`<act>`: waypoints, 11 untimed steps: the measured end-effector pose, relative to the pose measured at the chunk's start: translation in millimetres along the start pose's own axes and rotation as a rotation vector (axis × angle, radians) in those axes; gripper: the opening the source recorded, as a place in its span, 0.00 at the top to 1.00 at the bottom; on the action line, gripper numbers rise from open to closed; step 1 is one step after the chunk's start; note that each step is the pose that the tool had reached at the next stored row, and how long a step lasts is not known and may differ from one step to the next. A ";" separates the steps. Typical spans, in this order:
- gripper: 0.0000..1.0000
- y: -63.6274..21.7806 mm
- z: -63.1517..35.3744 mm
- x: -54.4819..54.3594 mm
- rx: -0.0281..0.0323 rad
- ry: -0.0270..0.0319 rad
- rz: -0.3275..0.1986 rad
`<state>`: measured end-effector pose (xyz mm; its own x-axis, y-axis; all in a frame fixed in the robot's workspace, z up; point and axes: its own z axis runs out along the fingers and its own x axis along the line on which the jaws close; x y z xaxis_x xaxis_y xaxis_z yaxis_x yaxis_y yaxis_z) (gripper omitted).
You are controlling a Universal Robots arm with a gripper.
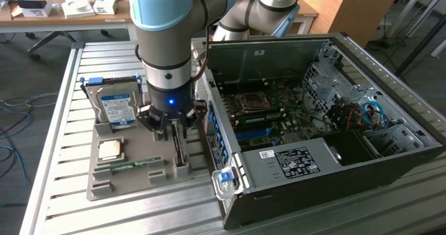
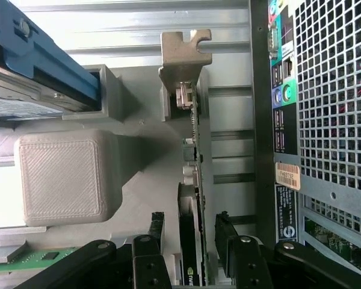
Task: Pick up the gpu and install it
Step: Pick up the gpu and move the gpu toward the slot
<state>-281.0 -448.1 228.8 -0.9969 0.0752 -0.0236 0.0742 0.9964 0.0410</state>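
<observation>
The jaws, dark and spread wide, stand on either side of the gpu (image 2: 191,198), which stands on edge between them with a gap showing at each jaw, so nothing is gripped. The card sits upright in its slot in the grey holder tray (image 1: 125,177), with its pale metal bracket (image 2: 183,57) at the end far from the jaws. The open computer case (image 1: 320,141) lies just outside one jaw. Outside the other jaw, the hard drive (image 1: 117,107) and the green memory stick (image 1: 129,165) rest in the same tray on the table (image 1: 62,115). By my judgement the task is at its start: the jaws are lined up, but the gpu is not yet grasped, lifted or installed.
</observation>
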 end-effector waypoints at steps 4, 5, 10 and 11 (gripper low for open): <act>0.53 0.0 0.0 0.5 0.0001 0.0000 0.000; 0.53 0.0 0.0 0.5 0.0001 0.0001 0.000; 0.53 -0.1 0.0 0.5 0.0001 0.0001 0.000; 0.53 0.0 0.0 0.5 0.0001 0.0000 0.000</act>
<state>-281.5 -448.1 228.8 -0.9969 0.0752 -0.0236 0.0742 0.9964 0.0409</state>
